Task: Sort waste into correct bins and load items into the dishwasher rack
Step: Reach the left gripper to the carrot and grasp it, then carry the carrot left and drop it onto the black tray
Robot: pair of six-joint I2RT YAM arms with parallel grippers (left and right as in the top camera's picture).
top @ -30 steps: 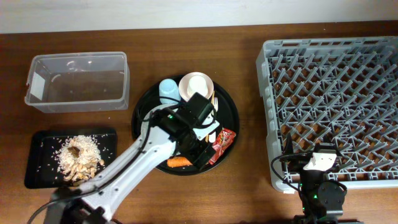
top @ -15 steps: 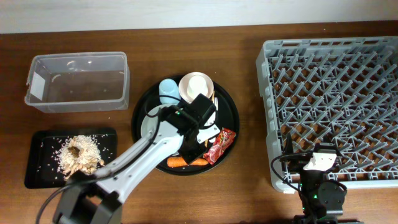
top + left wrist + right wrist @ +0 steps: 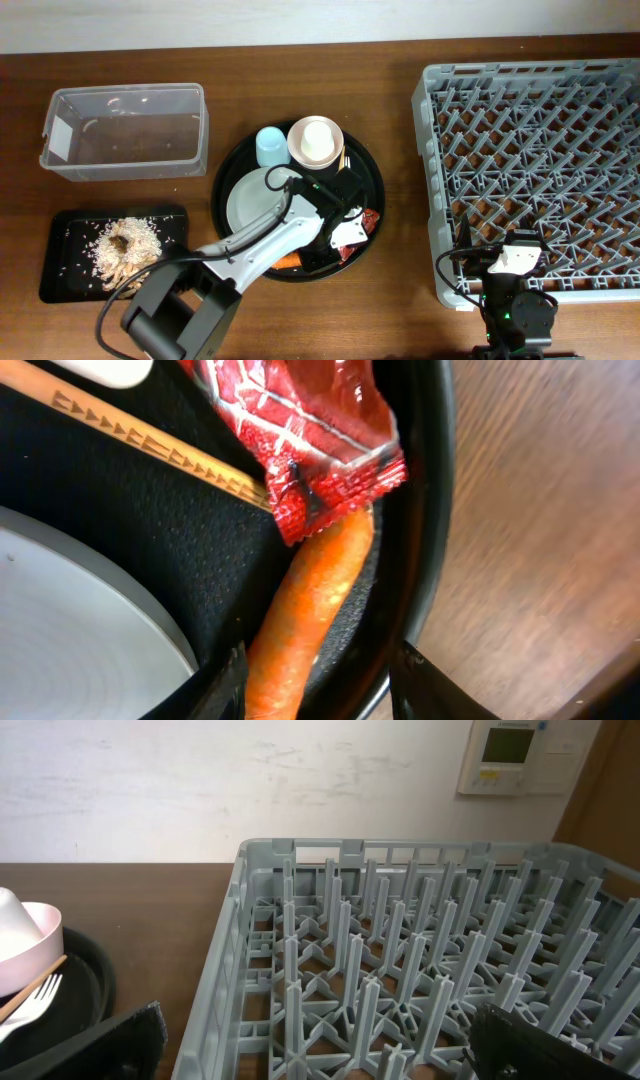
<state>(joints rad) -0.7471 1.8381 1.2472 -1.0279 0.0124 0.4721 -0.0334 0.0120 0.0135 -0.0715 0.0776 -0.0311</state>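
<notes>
An orange carrot (image 3: 315, 610) lies against the inner rim of the round black tray (image 3: 425, 510), just under a red wrapper (image 3: 300, 420). My left gripper (image 3: 322, 685) is closing on the carrot. One finger presses its side and the other sits outside the rim, so the rim is between the jaws too. From overhead, the left gripper (image 3: 322, 255) covers most of the carrot (image 3: 290, 262) next to the wrapper (image 3: 362, 225). My right gripper (image 3: 320, 1055) hangs open over the near edge of the grey dishwasher rack (image 3: 400, 970), holding nothing.
The round tray (image 3: 225, 170) also carries a grey plate (image 3: 250, 200), a light blue cup (image 3: 269, 147), a pink bowl (image 3: 316, 141) and a chopstick (image 3: 140, 445). At the left are a clear tub (image 3: 125, 130) and a black tray (image 3: 70, 240) with rice scraps (image 3: 125, 248).
My left gripper has dropped toward the tray's front right rim and narrowed from wide open onto the carrot. The right arm has not moved.
</notes>
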